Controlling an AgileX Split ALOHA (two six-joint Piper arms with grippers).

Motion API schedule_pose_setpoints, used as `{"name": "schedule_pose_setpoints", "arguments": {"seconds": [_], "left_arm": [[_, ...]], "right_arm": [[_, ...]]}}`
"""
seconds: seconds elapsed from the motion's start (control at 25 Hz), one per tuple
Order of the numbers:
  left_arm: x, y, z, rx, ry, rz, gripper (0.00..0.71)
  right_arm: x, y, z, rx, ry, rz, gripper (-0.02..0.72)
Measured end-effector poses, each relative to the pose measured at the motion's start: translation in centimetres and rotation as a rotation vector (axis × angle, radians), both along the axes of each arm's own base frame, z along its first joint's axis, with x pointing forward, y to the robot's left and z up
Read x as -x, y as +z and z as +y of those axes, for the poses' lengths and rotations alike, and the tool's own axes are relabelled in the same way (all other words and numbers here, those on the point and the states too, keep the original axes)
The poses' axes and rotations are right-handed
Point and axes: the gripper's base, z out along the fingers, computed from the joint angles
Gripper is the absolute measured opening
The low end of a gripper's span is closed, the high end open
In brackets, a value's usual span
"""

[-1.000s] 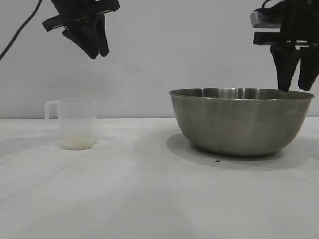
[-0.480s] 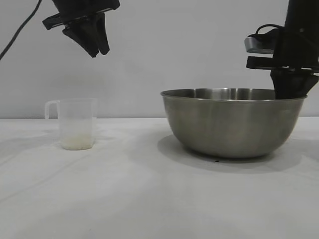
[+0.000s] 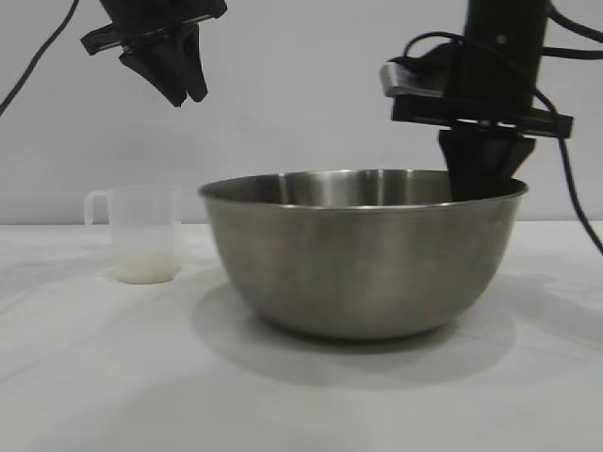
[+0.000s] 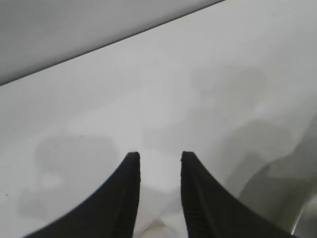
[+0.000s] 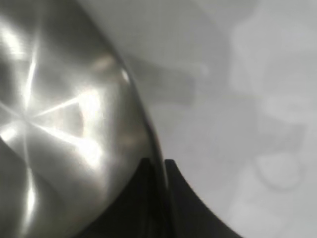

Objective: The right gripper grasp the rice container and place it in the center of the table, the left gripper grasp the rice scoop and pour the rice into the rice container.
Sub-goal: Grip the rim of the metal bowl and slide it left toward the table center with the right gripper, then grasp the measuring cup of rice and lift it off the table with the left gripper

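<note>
Exterior view: you had the right gripper [image 3: 480, 184] pointing straight down, pinched on the right-hand rim of the rice container [image 3: 358, 254], one finger inside the steel bowl, evidently to bring it toward the table's [image 3: 94, 377] centre. The bowl sat near mid-table. The rice scoop [image 3: 141, 234], upright with a little rice [image 3: 146, 269] at its bottom, stood nearer the left edge, ungrasped. Your left gripper [image 3: 184, 89] hung high above it, tilted down, fingers narrowly apart and empty.

Left wrist view: narrow gap between fingertips [image 4: 131, 163], holding nothing.

Right wrist view: fingers [image 5: 173, 171] clamped on the container rim [image 5: 148, 134].
</note>
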Motion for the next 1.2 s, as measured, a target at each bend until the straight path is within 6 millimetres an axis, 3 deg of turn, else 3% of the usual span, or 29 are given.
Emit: {"name": "schedule_pose_setpoints", "arguments": {"seconds": [0.04,0.08,0.12,0.28,0.4,0.44,0.52,0.68,0.84,0.92,1.04,1.2], "left_arm": [[0.0,0.0,0.0,0.0,0.0,0.0,0.158],[0.0,0.0,0.0,0.0,0.0,0.0,0.158],[0.0,0.0,0.0,0.0,0.0,0.0,0.158],[0.0,0.0,0.0,0.003,0.005,0.002,0.158],[0.0,0.0,0.0,0.004,0.006,0.003,0.158],[0.0,0.0,0.0,0.004,0.005,0.002,0.158],[0.0,0.0,0.0,0.004,0.005,0.002,0.158],[0.0,0.0,0.0,0.004,0.005,0.002,0.158],[0.0,0.0,0.0,0.0,0.006,0.002,0.158],[0.0,0.0,0.0,0.006,0.015,0.006,0.158],[0.0,0.2,0.1,0.013,0.026,0.002,0.158],[0.3,1.4,0.3,0.0,0.027,-0.035,0.158]], "right_arm": [[0.0,0.0,0.0,0.005,0.003,0.0,0.062],[0.0,0.2,-0.1,0.007,0.005,-0.004,0.062],[0.1,0.4,-0.1,0.006,0.005,-0.009,0.106],[0.5,3.3,-0.3,-0.022,0.006,-0.077,0.251],[1.3,5.8,-0.6,-0.065,0.0,-0.149,0.237],[1.8,6.4,-0.7,-0.088,-0.006,-0.166,0.278],[3.3,7.3,-1.1,-0.147,-0.032,-0.217,0.262],[8.1,6.5,-2.6,-0.206,-0.055,-0.359,0.262],[12.6,5.3,-6.5,-0.193,-0.054,-0.579,0.262],[13.9,5.3,-9.1,-0.199,-0.185,-0.619,0.262],[15.3,7.1,-12.1,-0.227,-0.389,-0.679,0.262],[18.7,10.4,-13.2,-0.264,-0.394,-0.782,0.262]]}}
